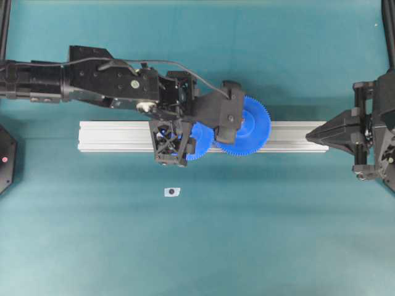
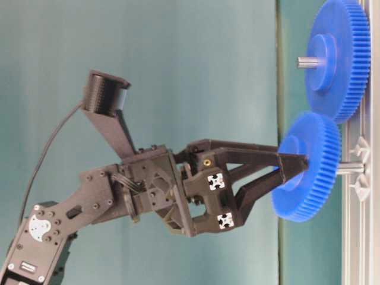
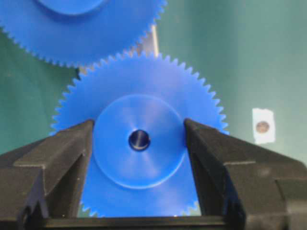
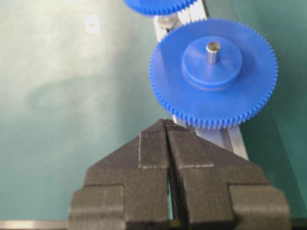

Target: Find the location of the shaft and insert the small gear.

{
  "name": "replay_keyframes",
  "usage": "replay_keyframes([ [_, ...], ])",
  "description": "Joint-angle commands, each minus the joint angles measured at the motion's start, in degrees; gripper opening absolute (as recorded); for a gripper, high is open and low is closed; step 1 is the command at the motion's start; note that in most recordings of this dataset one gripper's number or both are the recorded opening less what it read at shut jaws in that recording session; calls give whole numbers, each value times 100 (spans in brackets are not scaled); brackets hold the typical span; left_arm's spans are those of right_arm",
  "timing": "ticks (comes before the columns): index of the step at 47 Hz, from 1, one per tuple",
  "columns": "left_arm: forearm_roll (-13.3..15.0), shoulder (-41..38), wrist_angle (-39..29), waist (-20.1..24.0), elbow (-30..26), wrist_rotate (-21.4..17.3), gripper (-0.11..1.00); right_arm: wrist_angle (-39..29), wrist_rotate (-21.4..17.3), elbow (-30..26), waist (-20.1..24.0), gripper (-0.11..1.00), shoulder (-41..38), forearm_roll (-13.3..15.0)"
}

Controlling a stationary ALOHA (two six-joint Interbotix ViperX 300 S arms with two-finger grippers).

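at centre of the left wrist view, nearest item: left gripper (image 3: 139, 143), jaws part open and closed onto the raised hub of the small gear (image 3: 139, 139), one finger each side of the hub. gear held face-on to the cam, dark centre hole visible w/ something metallic inside; can't tell if that is the pin tip.

small gear, table-level view: lower right of frame (image 2: 306, 175), held by the fingertips, a thin metal shaft (image 2: 350, 168) sticking out from its far side toward the aluminium rail (image 2: 356, 237). looks at least partly threaded on; seating depth can't be judged.

large gear (image 1: 250, 126): just beyond the small one, upper right in table-level view, grey pin at its centre. teeth of the two gears sit v. close or meshing at upper centre of the wrist view; contact not certain.

rail, overhead view: horizontal across mid frame, both gears over its centre-right stretch.

white tag w/ dark dot (image 1: 172, 192): on the green mat (image 1: 197, 259), lower centre of overhead, well apart from rail.

right gripper (image 4: 168, 139): far right of overhead, jaws shut, holding nothing, tip near the rail end.

step in hand (judgement): insertion of gear on shaft, late stage. next move calls for: push along shaft axis till hub seats, keep teeth aligned w/ large gear, then widen jaws and back off straight.
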State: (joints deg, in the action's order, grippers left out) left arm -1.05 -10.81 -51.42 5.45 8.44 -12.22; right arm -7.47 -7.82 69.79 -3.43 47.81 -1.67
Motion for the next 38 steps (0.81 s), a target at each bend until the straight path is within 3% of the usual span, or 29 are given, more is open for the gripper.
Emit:
replay_keyframes([
  [1, -26, 105, -26, 141, 35, -9, 64, 53, -53, -53, -18, -2, -18, -9],
  [21, -26, 237, -26, 281, 255, -18, 64, 53, -53, -44, -9, -2, -18, -9],
  [38, -44, 123, -18, 334, 26, -237, 64, 53, -53, -44, -9, -2, -18, -9],
])
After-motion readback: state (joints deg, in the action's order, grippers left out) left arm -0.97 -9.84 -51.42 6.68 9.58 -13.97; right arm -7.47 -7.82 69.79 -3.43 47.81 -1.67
